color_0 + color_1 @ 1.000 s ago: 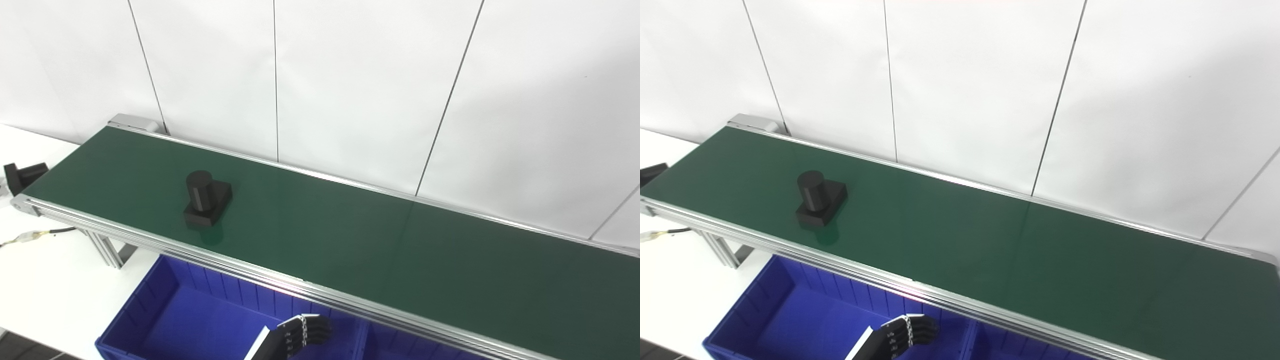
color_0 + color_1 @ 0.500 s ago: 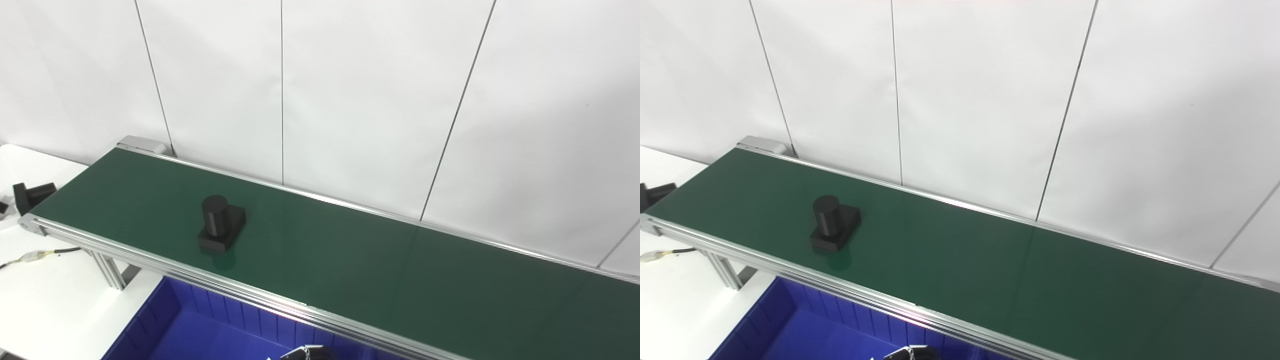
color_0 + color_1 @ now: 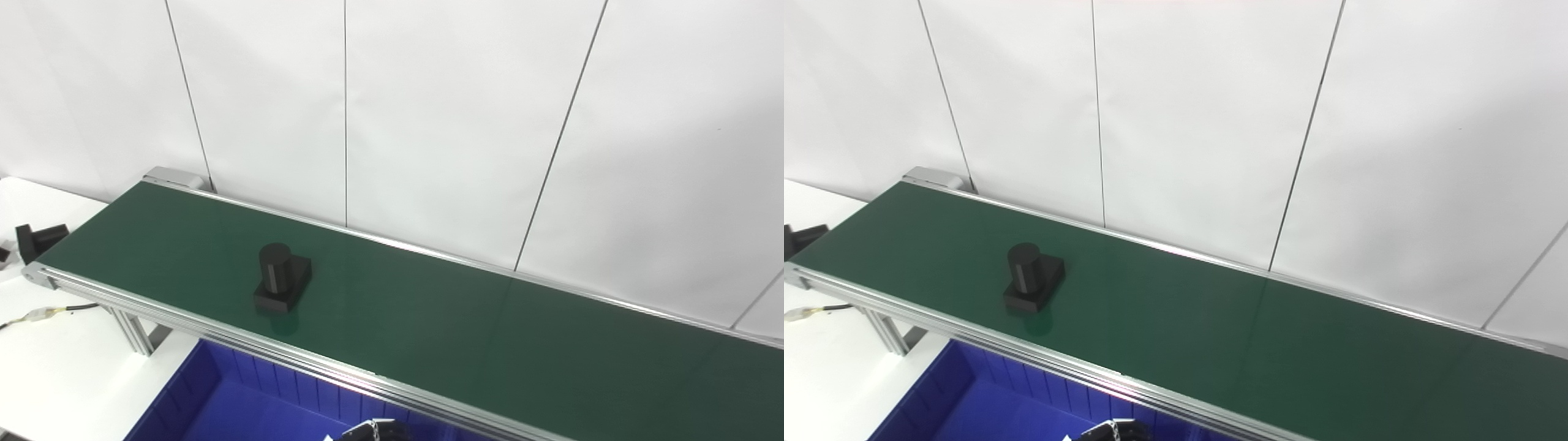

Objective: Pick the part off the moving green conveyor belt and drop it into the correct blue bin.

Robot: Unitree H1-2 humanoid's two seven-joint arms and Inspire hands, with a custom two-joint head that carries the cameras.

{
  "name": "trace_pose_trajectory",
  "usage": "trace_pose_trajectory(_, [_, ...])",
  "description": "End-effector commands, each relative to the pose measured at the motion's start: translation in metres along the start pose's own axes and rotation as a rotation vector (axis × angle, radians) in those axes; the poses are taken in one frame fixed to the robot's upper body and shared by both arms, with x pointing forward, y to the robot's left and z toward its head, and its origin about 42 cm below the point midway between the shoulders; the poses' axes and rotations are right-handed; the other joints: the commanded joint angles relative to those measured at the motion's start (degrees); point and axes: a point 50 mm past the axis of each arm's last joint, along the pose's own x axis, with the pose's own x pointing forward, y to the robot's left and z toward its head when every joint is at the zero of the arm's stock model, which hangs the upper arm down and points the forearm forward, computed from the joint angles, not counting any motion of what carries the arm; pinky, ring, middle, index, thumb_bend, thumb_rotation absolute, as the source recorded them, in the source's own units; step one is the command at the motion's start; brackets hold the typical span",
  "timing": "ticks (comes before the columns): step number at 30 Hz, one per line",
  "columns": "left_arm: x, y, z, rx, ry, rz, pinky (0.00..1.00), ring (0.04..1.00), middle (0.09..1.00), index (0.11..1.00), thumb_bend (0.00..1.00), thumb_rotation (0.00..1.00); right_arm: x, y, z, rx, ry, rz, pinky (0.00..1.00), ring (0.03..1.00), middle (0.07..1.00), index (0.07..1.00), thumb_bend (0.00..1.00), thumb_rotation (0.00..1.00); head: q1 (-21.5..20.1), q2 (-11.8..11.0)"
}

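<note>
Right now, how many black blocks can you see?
2. One black block sits on the green belt, near its left end. Another black block lies off the belt on the white table, at the far left. Others may be out of view.

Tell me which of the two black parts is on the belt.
The upright one, a cylinder on a square base, stands on the green belt. The other lies off the belt's left end.

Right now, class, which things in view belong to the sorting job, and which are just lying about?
Part of the job:
black part, standing on the green conveyor belt
blue bin, below the belt's near rail
left hand, only its top showing at the bottom edge

Lying about:
second black part on the white table
cable
</note>
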Motion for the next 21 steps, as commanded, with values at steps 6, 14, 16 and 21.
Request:
trace_pose_trajectory(6, [0.0055, 0.0044, 0.0142, 0.006, -0.083, -0.012, 0.75, 0.702, 0.701, 0.693, 0.81, 0.00, 0.0047, 0.0012, 0.0140, 0.012, -0.091, -0.015, 0.69, 0.790, 0.835, 0.835, 0.56, 0.00, -2.2, 0.4])
trace_pose_trajectory(14, [0.0079, 0.0049, 0.0152, -0.002, -0.091, -0.019, 0.75, 0.701, 0.703, 0.688, 0.79, 0.00, 0.0042, 0.0019, 0.0141, 0.013, -0.090, -0.021, 0.68, 0.781, 0.817, 0.824, 0.60, 0.00, -3.4, 1.0])
trace_pose_trajectory(16, [0.0077, 0.0054, 0.0156, -0.002, -0.092, -0.019, 0.77, 0.707, 0.707, 0.691, 0.79, 0.00, 0.0045, 0.0028, 0.0152, 0.011, -0.094, -0.022, 0.66, 0.775, 0.813, 0.821, 0.60, 0.00, -3.8, 1.3])
trace_pose_trajectory(21, [0.0066, 0.0069, 0.0164, -0.006, -0.093, -0.024, 0.78, 0.713, 0.716, 0.702, 0.76, 0.00, 0.0057, 0.0060, 0.0164, 0.011, -0.099, -0.019, 0.66, 0.773, 0.813, 0.820, 0.61, 0.00, -6.0, 1.7])
